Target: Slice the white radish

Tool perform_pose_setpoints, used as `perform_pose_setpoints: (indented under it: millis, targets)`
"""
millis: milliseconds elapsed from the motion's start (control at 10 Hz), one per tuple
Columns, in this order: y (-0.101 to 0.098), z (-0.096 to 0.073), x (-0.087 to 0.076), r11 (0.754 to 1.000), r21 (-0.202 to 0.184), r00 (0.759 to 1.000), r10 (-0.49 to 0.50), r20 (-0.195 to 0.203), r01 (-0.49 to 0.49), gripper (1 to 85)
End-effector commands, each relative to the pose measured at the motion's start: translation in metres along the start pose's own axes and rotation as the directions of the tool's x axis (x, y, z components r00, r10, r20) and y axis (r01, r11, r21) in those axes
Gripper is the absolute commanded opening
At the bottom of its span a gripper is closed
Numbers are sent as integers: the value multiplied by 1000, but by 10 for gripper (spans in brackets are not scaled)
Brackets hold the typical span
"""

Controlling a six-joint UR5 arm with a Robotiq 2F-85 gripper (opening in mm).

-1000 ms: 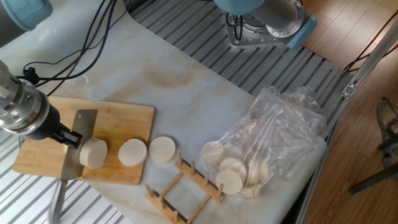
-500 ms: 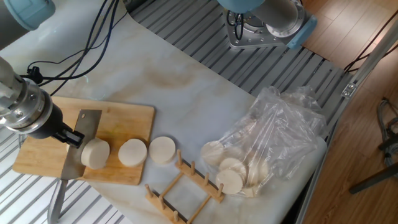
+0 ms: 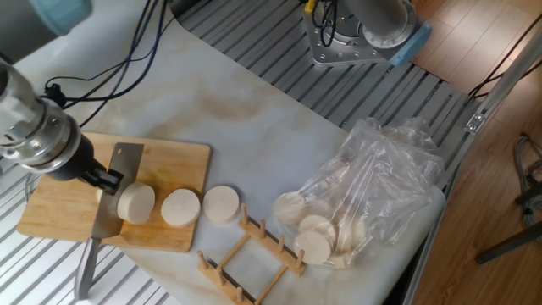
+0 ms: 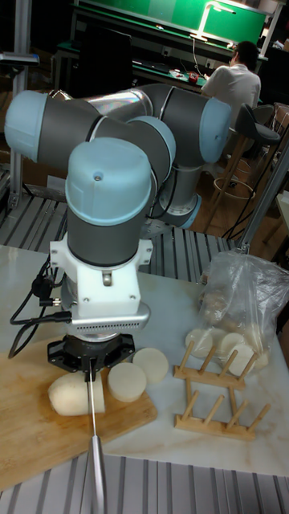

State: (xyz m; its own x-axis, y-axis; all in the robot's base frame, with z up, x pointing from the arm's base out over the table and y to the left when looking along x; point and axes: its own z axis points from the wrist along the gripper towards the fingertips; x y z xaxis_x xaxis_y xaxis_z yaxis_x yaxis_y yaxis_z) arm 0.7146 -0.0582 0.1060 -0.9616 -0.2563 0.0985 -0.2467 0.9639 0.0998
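The white radish (image 3: 136,203) is a short cream chunk lying on the wooden cutting board (image 3: 174,157); the tall fixed view shows its rounded end (image 4: 66,396). Two cut round slices (image 3: 180,207) (image 3: 221,204) lie to its right, the second one off the board's edge. My gripper (image 3: 103,177) is shut on a cleaver (image 3: 113,196), whose blade stands on edge in the radish near its right end. The cleaver's handle (image 3: 85,269) points toward the table's near edge. Seen edge-on in the tall fixed view, the blade (image 4: 92,395) stands at the radish. How deep it sits in the radish is unclear.
A wooden slotted rack (image 3: 250,254) lies right of the board. Farther right is a clear plastic bag (image 3: 381,182) holding pale round slices. Black cables (image 3: 102,80) trail over the marble top behind the board. The arm's base (image 3: 360,34) stands at the back.
My gripper and the cleaver have shifted right and slightly away from the table's near edge. The radish chunk has slid a little to the right with the blade. The two slices have not moved.
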Motion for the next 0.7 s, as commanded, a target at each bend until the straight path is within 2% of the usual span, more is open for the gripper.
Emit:
perform_pose_setpoints:
  millis: [0,200,300,400,600]
  targets:
    - [-3,-14,6,999,4,999,-39,13,39,13]
    - [-7,-21,4,999,4,999,-39,29,39,13]
    - [-2,-13,-1,1000,4,998,-22,61,22,13]
    - [1,-10,-14,999,-18,993,-37,114,39,13]
    - [6,-19,-26,997,-22,983,-69,168,74,13]
